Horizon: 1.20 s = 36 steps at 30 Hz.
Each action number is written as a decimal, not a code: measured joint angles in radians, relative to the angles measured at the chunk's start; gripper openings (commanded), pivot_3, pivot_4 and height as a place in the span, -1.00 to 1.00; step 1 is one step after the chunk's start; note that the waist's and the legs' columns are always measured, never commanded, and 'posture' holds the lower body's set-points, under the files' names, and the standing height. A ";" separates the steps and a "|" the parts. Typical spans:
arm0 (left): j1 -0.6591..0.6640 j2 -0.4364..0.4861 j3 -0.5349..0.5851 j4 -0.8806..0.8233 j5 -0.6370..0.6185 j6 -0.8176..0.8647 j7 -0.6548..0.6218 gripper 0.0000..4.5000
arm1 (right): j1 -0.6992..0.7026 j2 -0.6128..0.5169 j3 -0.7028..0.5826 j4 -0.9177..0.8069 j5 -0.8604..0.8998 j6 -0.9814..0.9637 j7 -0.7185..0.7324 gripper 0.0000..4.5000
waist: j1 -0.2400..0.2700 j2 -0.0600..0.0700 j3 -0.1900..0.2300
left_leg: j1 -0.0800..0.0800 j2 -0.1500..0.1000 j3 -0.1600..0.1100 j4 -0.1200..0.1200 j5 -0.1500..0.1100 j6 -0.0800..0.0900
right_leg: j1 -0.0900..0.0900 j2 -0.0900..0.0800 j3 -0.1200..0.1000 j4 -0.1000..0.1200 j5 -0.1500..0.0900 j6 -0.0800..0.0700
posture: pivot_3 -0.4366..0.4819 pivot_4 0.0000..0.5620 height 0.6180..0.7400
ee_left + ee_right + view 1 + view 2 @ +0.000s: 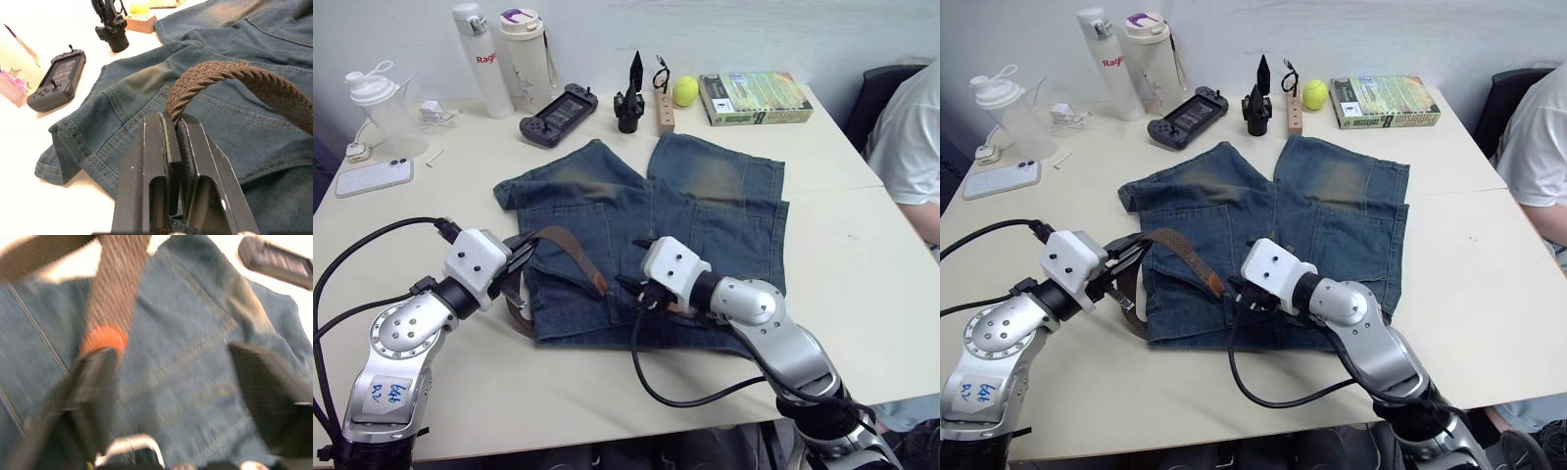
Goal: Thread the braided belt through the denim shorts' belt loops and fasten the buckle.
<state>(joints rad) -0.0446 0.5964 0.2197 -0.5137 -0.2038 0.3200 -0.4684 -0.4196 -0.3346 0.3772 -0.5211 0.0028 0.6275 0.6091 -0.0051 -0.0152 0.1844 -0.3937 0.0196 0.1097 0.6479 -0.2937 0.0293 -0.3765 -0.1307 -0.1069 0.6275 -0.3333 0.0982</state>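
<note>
Faded blue denim shorts, two wide legs with yellowish worn patches: laid flat at the middle of a cream table, waistband toward the robot, legs toward the far edge.

Dark brown braided belt, woven, with a smoother leather end: arched over the robot's-left part of the shorts, its tip resting on the denim just beside the right gripper. One stretch is pinched between the pressed-together black fingers of the left gripper at the shorts' left edge, as shown close up in the left wrist view. A lower portion is looped near the waistband corner. The buckle cannot be made out.

Right gripper: held over the middle of the shorts near the waistband, fingers spread wide with bare denim between them.

Along the far edge are recorded: a white bottle, a clear shaker, a white phone, a dark handheld game console, a yellow-green ball and a green book.

A person's white sleeve is seen at the right.
</note>
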 measured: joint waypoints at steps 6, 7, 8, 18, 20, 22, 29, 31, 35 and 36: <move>-0.038 -0.006 -0.018 -0.023 0.002 0.016 0.011 -1.00 | -0.034 0.066 0.055 0.111 -0.004 -0.028 -0.015 0.97 | 0.000 0.000 0.000 | 0.000 0.000 0.000 0.000 0.000 0.000 | 0.000 0.000 0.000 0.000 0.000 0.000 | -0.05 -0.47 1.00; -0.047 -0.007 -0.025 -0.026 0.002 0.017 0.011 -1.00 | -0.043 0.080 0.056 0.125 -0.010 -0.030 -0.028 0.97 | 0.000 0.000 0.000 | 0.000 0.000 0.000 0.000 0.000 0.000 | 0.000 0.000 0.000 0.000 0.000 0.000 | -0.05 -0.47 1.00; -0.056 -0.009 -0.028 -0.029 0.001 0.019 0.011 -1.00 | -0.050 0.088 0.059 0.136 -0.017 -0.036 -0.038 0.97 | 0.000 0.000 0.000 | 0.000 0.000 0.000 0.000 0.000 0.000 | 0.000 0.000 0.000 0.000 0.000 0.000 | -0.05 -0.47 1.00; -0.050 -0.030 -0.030 -0.033 -0.009 0.030 0.011 -1.00 | -0.068 0.103 0.106 0.231 -0.194 -0.048 -0.185 0.40 | -0.005 0.000 0.000 | 0.000 0.000 0.000 0.000 0.000 0.000 | 0.000 0.000 0.000 0.000 0.000 0.000 | -0.05 -0.47 1.00; -0.049 -0.030 -0.030 -0.032 -0.009 0.030 0.011 -1.00 | -0.052 0.093 0.100 0.216 -0.209 -0.051 -0.192 -0.09 | -0.004 0.000 0.000 | 0.000 0.000 0.000 0.000 0.000 0.000 | 0.000 0.000 0.000 0.000 0.000 0.000 | -0.05 -0.47 1.00; -0.046 -0.030 -0.029 -0.032 -0.007 0.029 0.011 -1.00 | -0.022 0.070 0.094 0.191 -0.221 -0.052 -0.192 -0.54 | -0.002 0.000 0.000 | 0.000 0.000 0.000 0.000 0.000 0.000 | 0.000 0.000 0.000 0.000 0.000 0.000 | -0.05 -0.47 1.00; -0.025 -0.026 -0.040 -0.031 0.018 0.024 0.010 -1.00 | 0.000 0.062 0.092 0.144 -0.275 -0.062 -0.211 -0.99 | -0.007 0.000 0.000 | 0.000 0.000 0.000 0.000 0.001 -0.001 | -0.001 0.001 0.000 0.000 0.000 0.000 | -0.05 -0.47 1.00; -0.020 -0.026 -0.045 -0.032 0.019 0.026 0.003 -1.00 | -0.011 0.046 0.101 0.142 -0.309 -0.086 -0.213 -0.99 | -0.009 0.000 0.000 | 0.000 0.000 0.000 0.000 0.000 -0.001 | 0.000 0.000 0.000 0.000 0.000 0.000 | -0.05 -0.47 1.00; -0.008 -0.026 -0.042 -0.039 -0.015 0.050 -0.030 -0.55 | -0.044 -0.025 0.132 0.169 -0.413 -0.178 -0.222 -1.00 | -0.011 0.000 0.000 | 0.000 0.000 0.001 0.000 0.000 -0.001 | 0.000 0.000 0.000 0.000 0.000 0.000 | -0.05 -0.47 1.00; -0.004 -0.027 -0.041 -0.043 -0.032 0.056 -0.035 -0.36 | -0.047 -0.038 0.133 0.179 -0.428 -0.193 -0.223 -1.00 | -0.011 0.000 0.000 | 0.000 0.000 0.000 0.000 0.000 -0.001 | 0.000 0.000 0.000 0.000 0.000 0.000 | -0.05 -0.47 1.00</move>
<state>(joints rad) -0.0488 0.5690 0.1792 -0.5567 -0.2355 0.3759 -0.5032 -0.4662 -0.3724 0.5105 -0.3422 -0.4257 0.4348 0.3865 -0.0164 -0.0153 0.1843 -0.3939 0.0192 0.1102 0.6480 -0.2932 0.0283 -0.3768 -0.1308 -0.1066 0.6275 -0.3333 0.0983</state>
